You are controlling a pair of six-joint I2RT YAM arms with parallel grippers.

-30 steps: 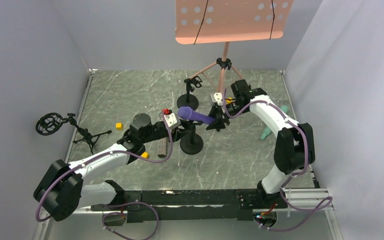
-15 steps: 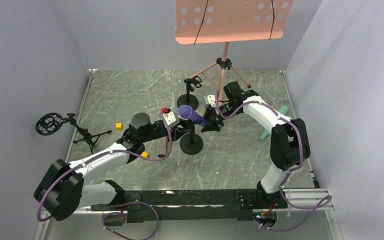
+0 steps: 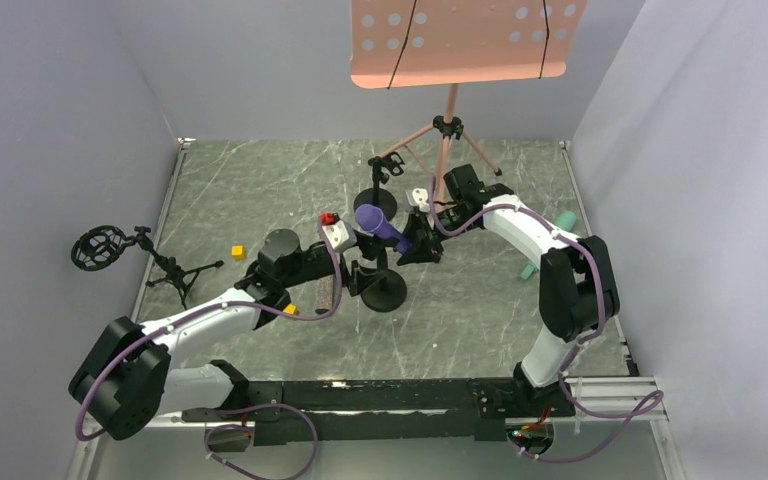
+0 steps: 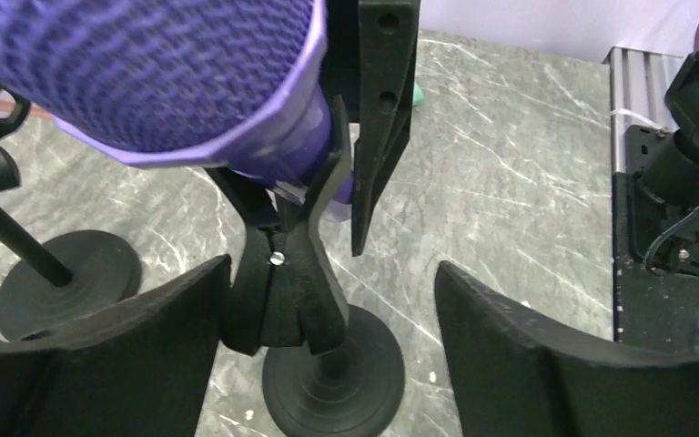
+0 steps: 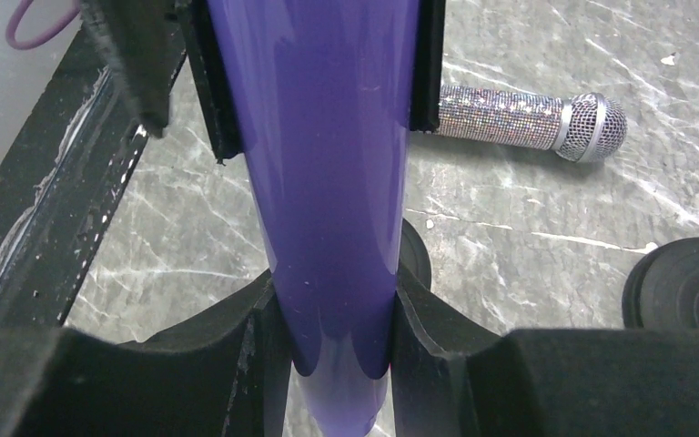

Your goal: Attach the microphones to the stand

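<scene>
At the table's middle: the purple microphone (image 3: 382,228) sits tilted in the clip (image 4: 296,273) of the near stand (image 3: 384,291). Its mesh head is on the left arm's side and its handle on the right arm's side.
Clip: in the left wrist view its jaws hug the purple body just below the head.
Right gripper (image 5: 335,291): pressed together on the purple handle, one finger on each side.
Left gripper (image 4: 332,273): spread wide. The lower levers of the clip and the post of the stand are between its fingers (image 4: 100,364), and it pinches nothing.
Glittery microphone (image 5: 510,114): lies flat on the table, just left of the near stand's base, partly hidden by the left arm in the top view.
Mint-green microphone (image 3: 533,264): lies near the right edge of the table, partly behind the right arm.
Second stand (image 3: 375,203): stands on a round base just behind the near stand, toward the far edge.
Yellow cubes: one yellow cube (image 3: 239,252) toward the left edge, another cube (image 3: 290,310) just beside the left arm.
Tripod stand (image 3: 175,270): at the left edge, with its round mount reaching past that edge.
Pink music stand (image 3: 450,120): at the middle of the far edge.
</scene>
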